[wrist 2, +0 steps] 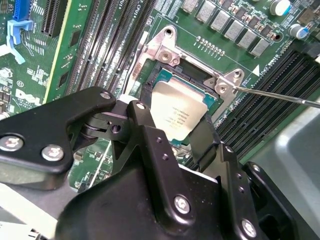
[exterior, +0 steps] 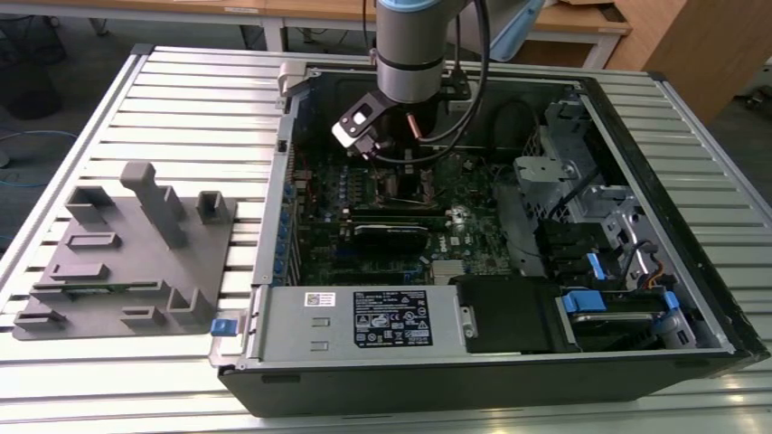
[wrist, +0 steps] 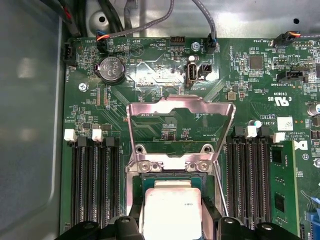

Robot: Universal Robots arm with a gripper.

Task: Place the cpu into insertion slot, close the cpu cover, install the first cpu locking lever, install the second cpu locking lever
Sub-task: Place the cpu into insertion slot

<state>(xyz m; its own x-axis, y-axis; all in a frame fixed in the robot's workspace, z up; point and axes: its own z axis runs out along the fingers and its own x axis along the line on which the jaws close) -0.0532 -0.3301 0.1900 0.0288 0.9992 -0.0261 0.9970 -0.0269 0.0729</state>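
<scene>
- End effector [wrist: 175, 222] straddled the cpu [wrist: 172, 205] directly beneath it; we could not tell whether it gripped.
- That cpu lay in the insertion slot [wrist 2: 172, 70]; the cpu cover [wrist: 181, 103] stood open beyond.

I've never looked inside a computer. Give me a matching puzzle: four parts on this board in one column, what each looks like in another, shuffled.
Parts:
1. cpu
2. cpu cover
3. coin battery
4. memory slots

Looks:
A. long black rows
B. round disc
C. metal frame swung open, standing up
D. flat silvery square

Pairs: 1-D, 2-C, 3-B, 4-A.
</scene>
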